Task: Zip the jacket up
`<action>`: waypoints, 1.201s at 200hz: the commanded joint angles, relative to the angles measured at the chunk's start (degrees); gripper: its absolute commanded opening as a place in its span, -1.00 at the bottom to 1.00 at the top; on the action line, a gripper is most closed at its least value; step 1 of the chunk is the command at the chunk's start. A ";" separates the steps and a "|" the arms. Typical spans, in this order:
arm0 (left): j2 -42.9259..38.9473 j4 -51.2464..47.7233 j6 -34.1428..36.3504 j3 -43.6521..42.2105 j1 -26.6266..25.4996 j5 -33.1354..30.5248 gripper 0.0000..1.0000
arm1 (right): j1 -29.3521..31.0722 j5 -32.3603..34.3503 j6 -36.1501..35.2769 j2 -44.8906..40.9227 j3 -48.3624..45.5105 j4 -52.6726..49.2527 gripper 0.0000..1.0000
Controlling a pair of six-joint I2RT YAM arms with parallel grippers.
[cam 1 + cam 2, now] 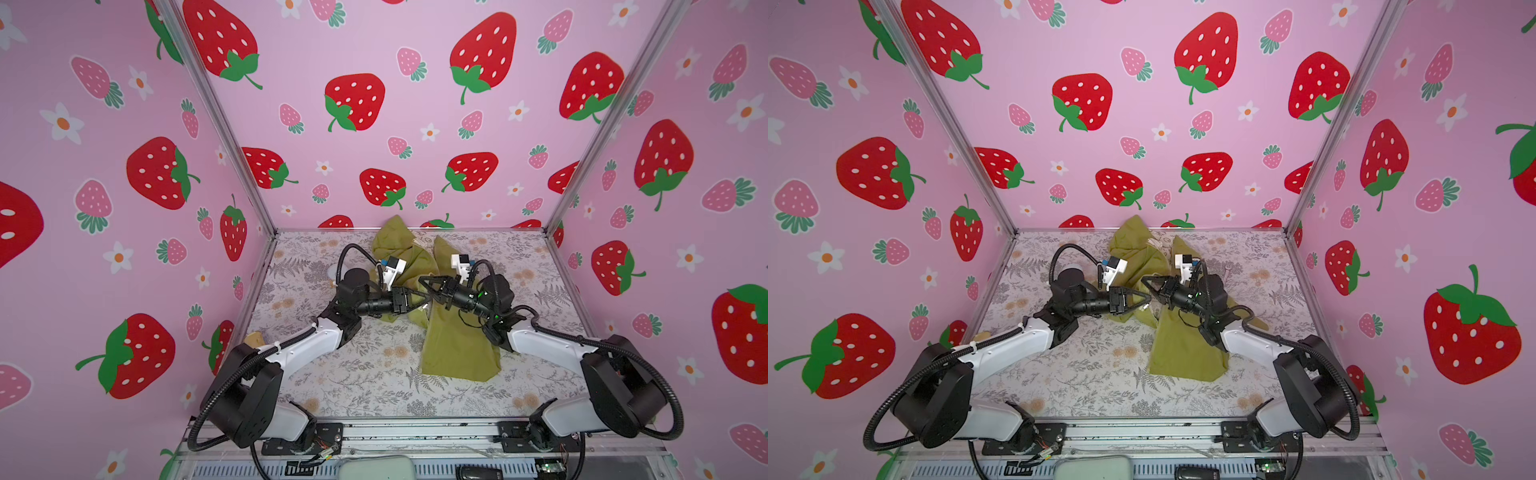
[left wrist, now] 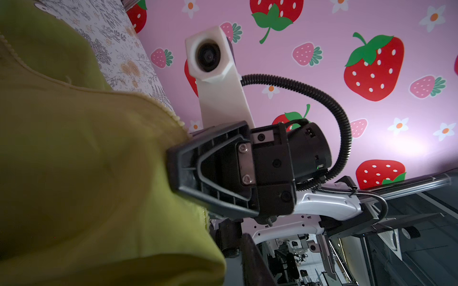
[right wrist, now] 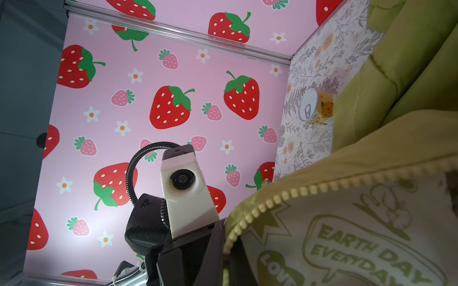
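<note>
The olive-green jacket (image 1: pixel 457 353) lies rumpled and unzipped on the floral table (image 1: pixel 374 386), cream printed lining showing.

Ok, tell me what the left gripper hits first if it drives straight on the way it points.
Probably the olive-green thin fabric jacket, whose zipper edge sits right at the tips of the left gripper; just behind it the right gripper faces it, shut on that edge. Depth between them is unclear.
</note>
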 commanded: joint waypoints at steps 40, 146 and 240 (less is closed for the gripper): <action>0.46 0.44 0.75 1.44 -0.81 2.10 -0.69 | 0.29 1.29 -1.14 -1.15 1.81 -0.43 -1.00; -1.39 0.04 1.14 -1.23 -1.25 1.73 -0.72 | -2.28 2.53 -3.90 -3.80 2.75 -5.23 -1.00; -0.30 0.88 -0.29 1.60 -1.16 0.56 -0.39 | -0.71 0.27 -7.77 -4.07 5.47 -8.88 -1.00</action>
